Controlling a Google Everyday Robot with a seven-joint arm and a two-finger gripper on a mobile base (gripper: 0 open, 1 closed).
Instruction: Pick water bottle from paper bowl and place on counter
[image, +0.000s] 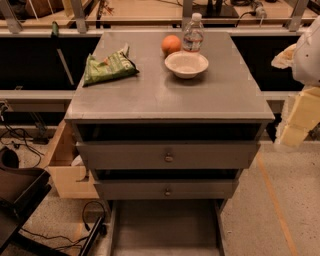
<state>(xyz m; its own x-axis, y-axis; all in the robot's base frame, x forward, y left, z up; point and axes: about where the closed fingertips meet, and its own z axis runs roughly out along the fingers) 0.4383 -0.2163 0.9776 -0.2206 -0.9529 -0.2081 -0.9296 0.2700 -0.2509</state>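
The water bottle (193, 34) is clear with a white cap. It stands upright on the grey counter (165, 95), at the far edge just behind the paper bowl (186, 64). The white bowl looks empty. My gripper (299, 119) shows as pale yellow, blurred parts at the right edge of the view. It is off the counter's right side, well to the right of and nearer than the bottle and bowl. It holds nothing that I can see.
An orange fruit (171, 44) sits left of the bottle, touching or nearly touching the bowl's far rim. A green chip bag (107, 66) lies at the counter's left. Two knobbed drawers (168, 156) are below. Cables and a wooden box (65, 167) lie on the floor at left.
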